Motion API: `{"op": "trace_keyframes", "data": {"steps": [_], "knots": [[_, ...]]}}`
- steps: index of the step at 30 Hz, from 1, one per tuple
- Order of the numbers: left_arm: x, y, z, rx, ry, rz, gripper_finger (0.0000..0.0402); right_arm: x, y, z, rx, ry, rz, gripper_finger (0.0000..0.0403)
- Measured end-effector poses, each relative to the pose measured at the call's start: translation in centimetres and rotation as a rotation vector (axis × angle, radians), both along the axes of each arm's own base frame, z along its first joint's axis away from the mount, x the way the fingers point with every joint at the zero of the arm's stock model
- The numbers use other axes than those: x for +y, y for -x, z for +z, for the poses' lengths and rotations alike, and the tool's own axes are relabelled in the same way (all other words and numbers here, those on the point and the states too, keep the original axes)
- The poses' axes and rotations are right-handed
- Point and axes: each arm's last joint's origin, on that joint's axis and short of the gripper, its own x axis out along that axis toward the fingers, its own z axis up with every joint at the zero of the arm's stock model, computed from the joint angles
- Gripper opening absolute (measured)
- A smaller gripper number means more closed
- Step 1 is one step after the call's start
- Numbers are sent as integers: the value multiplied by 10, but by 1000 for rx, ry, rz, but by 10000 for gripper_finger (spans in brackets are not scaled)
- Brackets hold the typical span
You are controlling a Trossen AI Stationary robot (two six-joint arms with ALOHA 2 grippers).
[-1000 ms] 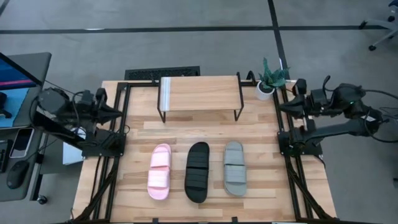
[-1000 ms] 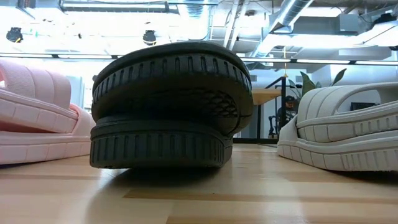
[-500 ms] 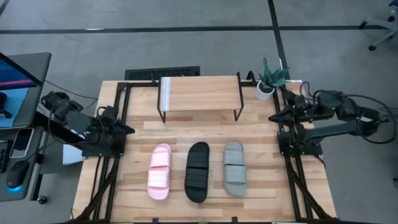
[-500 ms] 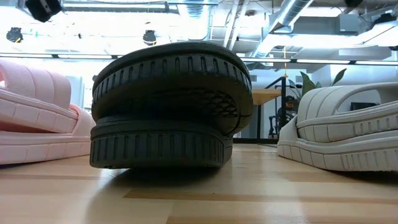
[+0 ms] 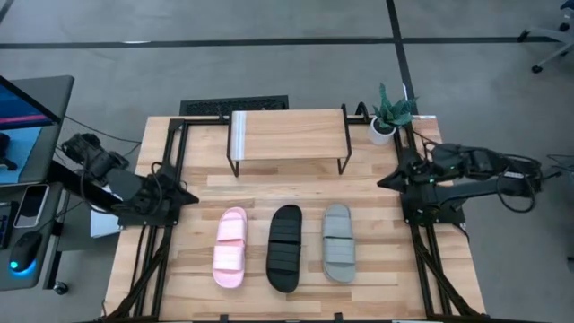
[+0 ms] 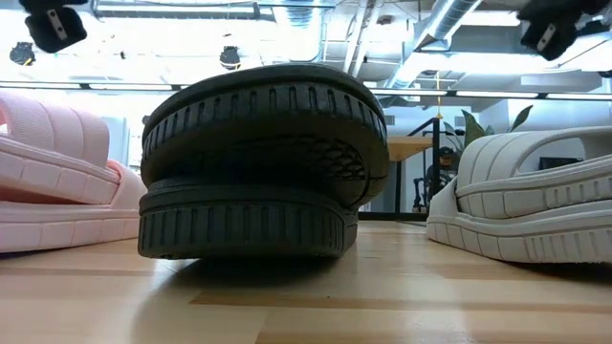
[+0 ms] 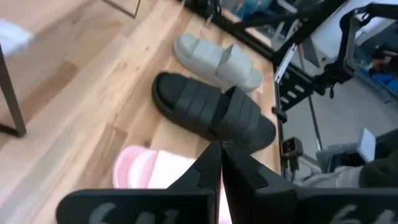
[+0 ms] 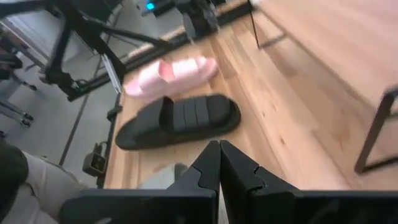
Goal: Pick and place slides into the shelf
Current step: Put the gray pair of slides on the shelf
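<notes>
Three stacked pairs of slides lie sole-down side by side on the near half of the slatted table: the pale pink pair [image 5: 230,248] on the left, the black pair [image 5: 285,248] in the middle, the light grey pair [image 5: 338,242] on the right. The shelf [image 5: 289,136] stands on its thin black legs at the far middle. My left gripper [image 5: 192,196] is shut and empty at the table's left edge, left of the pink slides. My right gripper [image 5: 383,182] is shut and empty at the right edge, beyond the grey slides.
A small potted plant [image 5: 391,113] stands at the table's far right corner, beside the shelf. Black frame rails [image 5: 170,170] run along the table's left and right sides. A desk with a monitor stands off the table to the left.
Both grippers have come down and inward from beside the table's far corners. The left one has gone toward the near edge and the pink slides, the right one toward the table's left and the grey slides. The slides and the shelf have stayed put.
</notes>
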Motion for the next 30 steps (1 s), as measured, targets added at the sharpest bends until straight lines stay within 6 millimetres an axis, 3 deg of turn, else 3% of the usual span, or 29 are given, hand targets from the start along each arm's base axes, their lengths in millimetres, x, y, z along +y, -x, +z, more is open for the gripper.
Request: {"op": "trace_keyframes", "data": {"steps": [7, 15, 23, 30], "knots": [[-3, -3, -15, 30, -53, 0, 3, 0, 6, -10, -10, -18, -9, 0], [5, 8, -32, -94, -72, 47, 1, -1, 21, -19, -234, 3, -7, 0], [18, 24, -46, -287, -11, 54, 0, -1, 16, -59, -280, -78, -53, 0], [16, 22, -61, -282, 31, 36, 0, 0, 5, -78, -310, -148, -42, 0]]}}
